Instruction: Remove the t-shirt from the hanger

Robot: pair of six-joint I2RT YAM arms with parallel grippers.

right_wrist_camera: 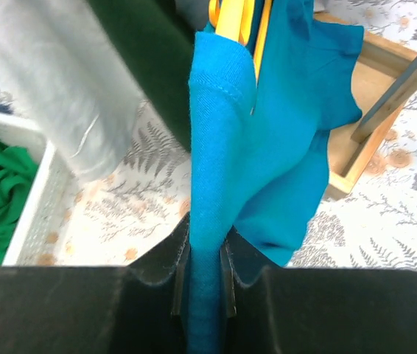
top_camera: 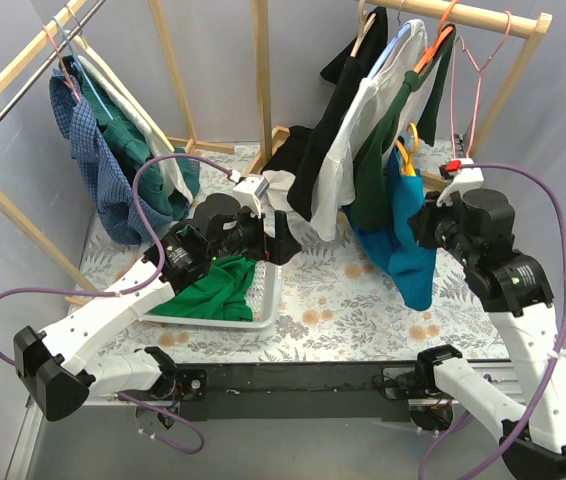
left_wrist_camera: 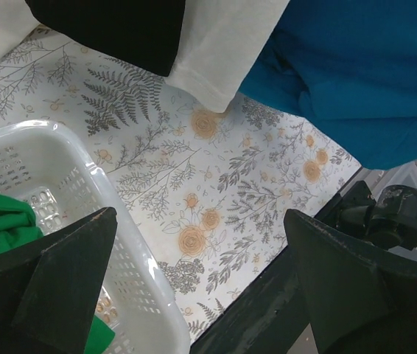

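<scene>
A: Right claw status?
B: The right gripper (right_wrist_camera: 202,276) is nearly closed. Its jaws pinch a vertical fold of the blue t-shirt (right_wrist_camera: 253,147), and the cloth runs straight up from between the fingers.
A: Where's the tee from overhead?
B: At 3 o'clock from table centre, hanging just in front of the right wrist. The lower hem drops toward the floral tablecloth (top_camera: 343,300). Can't tell if it touches.
A: Off the hanger?
B: No. The yellow hanger (right_wrist_camera: 234,18) sits at 12 o'clock of the tee, with the blue cloth wrapped around it. What the hook hangs from isn't clear.
A: Neighbours?
B: A dark green garment (top_camera: 378,150) touches the tee at its 10 o'clock. Next along in the same direction is a white garment (top_camera: 358,130), then a black garment (top_camera: 328,120). All three hang under the wooden rail (top_camera: 463,14) at 1 o'clock.
A: Left claw?
B: The left gripper (left_wrist_camera: 201,295) is wide open with nothing between the fingers. Only tablecloth, the basket's rim and the table's near edge show through the gap.
A: Its position?
B: Near table centre in the top view, above the far right corner of the basket (top_camera: 268,300). The basket sits at 8 o'clock on the table with green cloth (top_camera: 213,290) bunched inside.
A: Is the left claw touching the tee?
B: No, they're well apart. In the left wrist view the tee fills the 1 o'clock corner, clear of both fingers.
A: Anything else?
B: A checked shirt (top_camera: 88,160) hangs on the other rack at 10 o'clock.
</scene>
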